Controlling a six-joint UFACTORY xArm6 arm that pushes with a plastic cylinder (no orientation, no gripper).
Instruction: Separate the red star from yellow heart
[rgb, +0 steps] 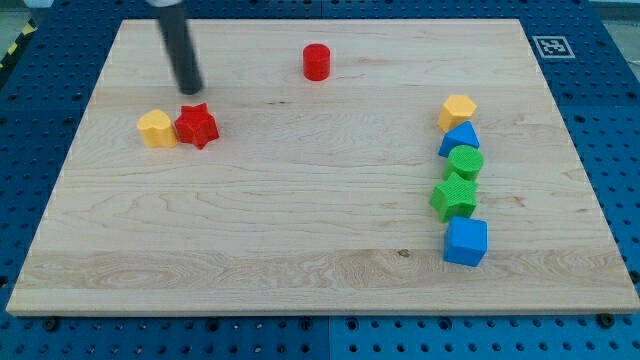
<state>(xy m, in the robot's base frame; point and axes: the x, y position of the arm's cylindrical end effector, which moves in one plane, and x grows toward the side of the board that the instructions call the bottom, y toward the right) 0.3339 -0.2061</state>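
Observation:
The red star (197, 126) lies at the view's left on the wooden board (300, 220). The yellow heart (156, 128) sits right against its left side, touching it. My tip (189, 90) is at the end of the dark rod, just above the red star in the view, a short gap away from it and up-right of the yellow heart.
A red cylinder (316, 62) stands near the view's top centre. At the right, a column runs downward: a yellow hexagon (457, 111), a blue triangle block (459, 139), a green cylinder (466, 161), a green star (454, 196), a blue cube (465, 241).

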